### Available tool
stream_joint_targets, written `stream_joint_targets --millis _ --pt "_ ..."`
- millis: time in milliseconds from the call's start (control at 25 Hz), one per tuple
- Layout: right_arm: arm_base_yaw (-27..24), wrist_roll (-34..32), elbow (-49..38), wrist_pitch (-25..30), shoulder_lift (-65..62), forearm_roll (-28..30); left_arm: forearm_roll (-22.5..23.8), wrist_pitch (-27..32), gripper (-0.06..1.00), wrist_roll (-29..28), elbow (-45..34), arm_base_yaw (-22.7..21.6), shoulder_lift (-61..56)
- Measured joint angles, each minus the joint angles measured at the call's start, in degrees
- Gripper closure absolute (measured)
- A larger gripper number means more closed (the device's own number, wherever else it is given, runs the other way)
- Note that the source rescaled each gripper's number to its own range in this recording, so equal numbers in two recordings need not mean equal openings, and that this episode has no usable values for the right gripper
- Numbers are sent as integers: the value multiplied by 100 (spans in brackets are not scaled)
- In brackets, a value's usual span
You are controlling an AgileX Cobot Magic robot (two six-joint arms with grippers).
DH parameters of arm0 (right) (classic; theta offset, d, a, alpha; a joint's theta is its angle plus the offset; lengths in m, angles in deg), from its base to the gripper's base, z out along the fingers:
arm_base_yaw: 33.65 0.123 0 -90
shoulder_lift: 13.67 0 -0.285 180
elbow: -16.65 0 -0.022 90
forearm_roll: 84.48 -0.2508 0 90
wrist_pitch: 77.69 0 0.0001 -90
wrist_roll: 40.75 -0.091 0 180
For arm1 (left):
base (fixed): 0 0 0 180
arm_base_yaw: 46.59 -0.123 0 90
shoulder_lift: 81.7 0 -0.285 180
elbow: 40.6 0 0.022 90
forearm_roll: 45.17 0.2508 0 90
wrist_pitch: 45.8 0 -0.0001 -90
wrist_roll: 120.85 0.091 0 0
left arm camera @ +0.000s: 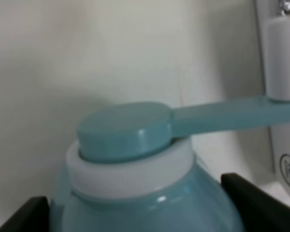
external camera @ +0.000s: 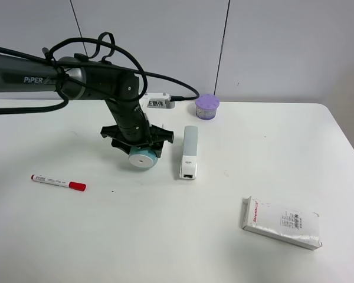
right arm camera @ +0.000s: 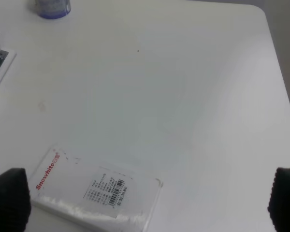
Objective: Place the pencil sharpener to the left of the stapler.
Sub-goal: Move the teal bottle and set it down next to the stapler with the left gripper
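The left gripper (external camera: 139, 144) is clamped on the pencil sharpener (external camera: 143, 158), its black pads (left arm camera: 255, 202) pressed to either flank of the light-teal barrel, which sits low at the white table (external camera: 165, 242) just to the left of the stapler (external camera: 189, 152) and apart from it. In the left wrist view the teal crank handle (left arm camera: 232, 114) reaches out towards the stapler's side. The right gripper (right arm camera: 147, 203) hangs spread wide above the table, beside a white packet with red print (right arm camera: 96, 193).
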Motion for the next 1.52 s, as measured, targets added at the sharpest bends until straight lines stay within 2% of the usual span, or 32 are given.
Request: stream_joint_targets --millis 320,1040,1160,1200,1280,1320,1400,1520 --pt "0 0 0 0 0 0 -20 -293 92 0 0 0 82" --pt "0 0 0 0 0 0 -10 -424 92 6 14 0 309" --pt "0 0 0 0 0 0 -10 -440 91 218 14 0 309" --pt "0 0 0 0 0 0 -10 -433 75 341 14 0 309" --pt "0 0 0 0 0 0 -29 -423 26 425 14 0 327" --pt "0 0 0 0 0 0 -44 -418 13 435 14 0 327" --pt "0 0 0 0 0 0 -91 -418 0 453 14 0 333" --pt "0 0 0 0 0 0 -141 -412 -4 457 14 0 326"
